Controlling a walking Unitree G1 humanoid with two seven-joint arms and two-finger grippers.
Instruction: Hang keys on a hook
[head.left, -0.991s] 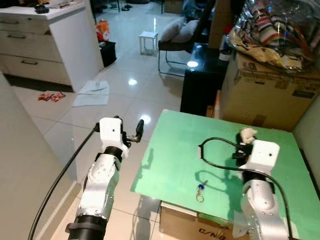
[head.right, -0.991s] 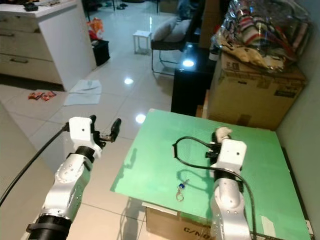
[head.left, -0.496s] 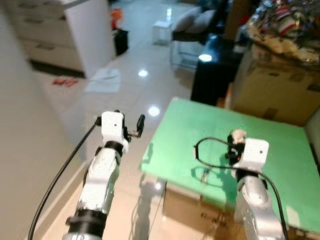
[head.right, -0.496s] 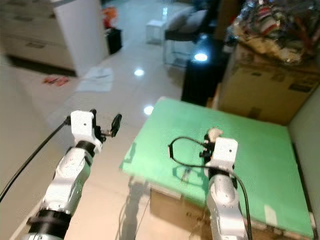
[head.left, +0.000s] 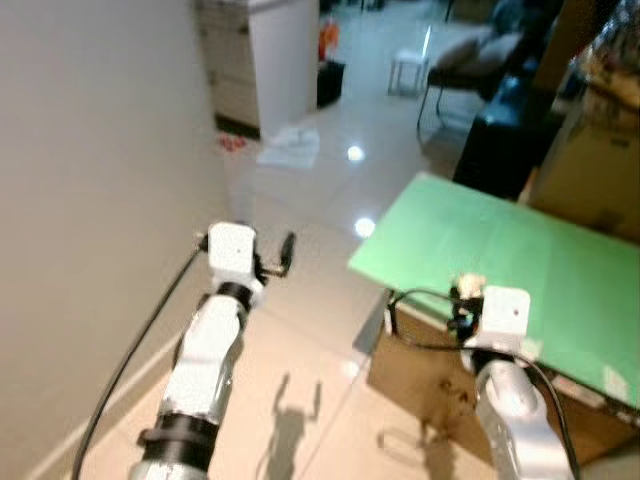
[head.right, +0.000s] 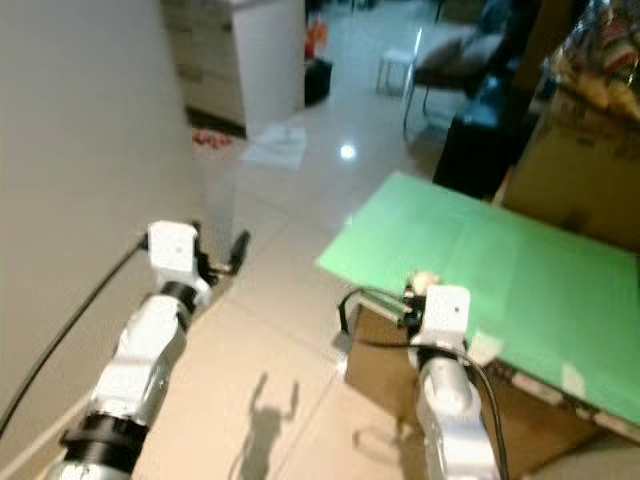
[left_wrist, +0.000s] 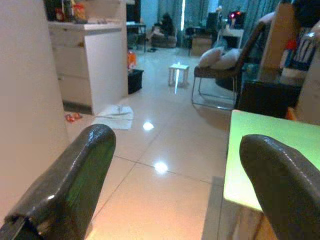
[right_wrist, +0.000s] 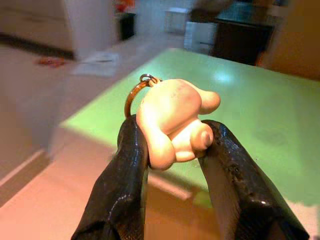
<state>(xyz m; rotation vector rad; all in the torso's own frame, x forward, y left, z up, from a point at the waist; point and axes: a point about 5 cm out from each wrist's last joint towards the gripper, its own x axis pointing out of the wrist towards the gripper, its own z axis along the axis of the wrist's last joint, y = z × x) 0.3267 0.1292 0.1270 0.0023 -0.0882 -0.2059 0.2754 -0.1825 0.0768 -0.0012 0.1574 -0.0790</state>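
My right gripper (right_wrist: 172, 135) is shut on a cream figure-shaped key charm (right_wrist: 172, 117) with a metal ring (right_wrist: 134, 96) at its top. In the eye views this gripper (head.left: 462, 298) is raised at the near left corner of the green table (head.left: 520, 250), the charm (head.right: 423, 281) sticking up from its fingers. My left gripper (head.left: 285, 252) is held out over the tiled floor, close to the beige wall (head.left: 90, 200). Its two black fingers (left_wrist: 85, 170) stand wide apart with nothing between them.
A cardboard box (head.left: 420, 370) sits under the green table. Farther off stand a white cabinet (head.left: 285, 50), a black cabinet (head.left: 495, 140), a chair (head.left: 470, 60) and a small white stool (head.left: 407, 68). A cloth (head.left: 290, 148) lies on the glossy floor.
The whole view has swung left and pulled back: the wall now takes up the left side and the table sits at the right. Both arms keep their pose, the right still gripping the charm.
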